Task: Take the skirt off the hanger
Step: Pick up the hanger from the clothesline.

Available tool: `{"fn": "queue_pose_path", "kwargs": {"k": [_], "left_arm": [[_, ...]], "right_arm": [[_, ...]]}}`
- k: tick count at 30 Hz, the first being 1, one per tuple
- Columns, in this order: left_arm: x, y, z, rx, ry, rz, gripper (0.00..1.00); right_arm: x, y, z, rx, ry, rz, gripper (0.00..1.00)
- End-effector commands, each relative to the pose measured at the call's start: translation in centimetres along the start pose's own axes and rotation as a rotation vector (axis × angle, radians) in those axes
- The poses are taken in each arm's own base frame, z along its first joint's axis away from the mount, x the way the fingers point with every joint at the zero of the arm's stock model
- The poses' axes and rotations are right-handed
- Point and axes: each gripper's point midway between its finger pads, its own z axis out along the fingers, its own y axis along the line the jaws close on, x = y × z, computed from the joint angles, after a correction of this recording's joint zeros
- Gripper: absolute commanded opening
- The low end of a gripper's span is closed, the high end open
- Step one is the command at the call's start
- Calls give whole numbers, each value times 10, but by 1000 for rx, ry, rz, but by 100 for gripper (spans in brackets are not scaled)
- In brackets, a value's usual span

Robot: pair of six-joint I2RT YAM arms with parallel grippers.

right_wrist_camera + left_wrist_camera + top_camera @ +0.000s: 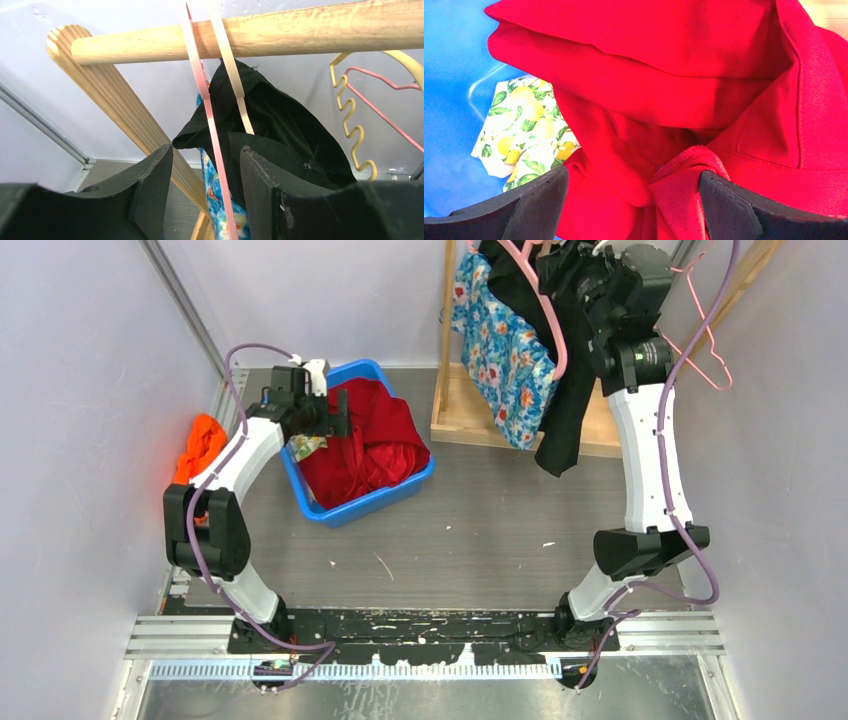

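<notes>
Two garments hang from the wooden rail (300, 30): a blue floral one (500, 355) and a black one (565, 420). I cannot tell which of them is the skirt. A pink hanger (207, 105) and a cream hanger (232, 70) hook over the rail above them. My right gripper (206, 150) is raised under the rail. Its jaws stand apart, with the pink hanger's strip and the black cloth between them and a gap on both sides. My left gripper (634, 172) is open just above a red garment (664, 80) that lies in the blue bin (370, 505).
A lemon-print cloth (524, 130) lies in the bin beside the red garment. An orange cloth (200, 445) sits at the far left by the wall. Empty yellow (350, 115) and pink (385, 115) hangers hang on the rail's right. The rack's wooden base (470, 415) stands at the back.
</notes>
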Motion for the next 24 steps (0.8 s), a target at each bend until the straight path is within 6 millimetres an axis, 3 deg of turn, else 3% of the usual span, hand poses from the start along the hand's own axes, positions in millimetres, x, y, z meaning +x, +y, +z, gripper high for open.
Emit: {"fn": "queue_pose_path", "kwargs": {"k": [1, 11, 24], "left_arm": [[-5, -4, -7, 12, -23, 21, 99], [6, 0, -2, 0, -1, 30, 99], [14, 4, -3, -15, 20, 46, 99]], "right_arm": [[-6, 10, 9, -39, -20, -10, 57], [19, 30, 35, -106, 30, 25, 55], [57, 14, 54, -46, 97, -4, 50]]}}
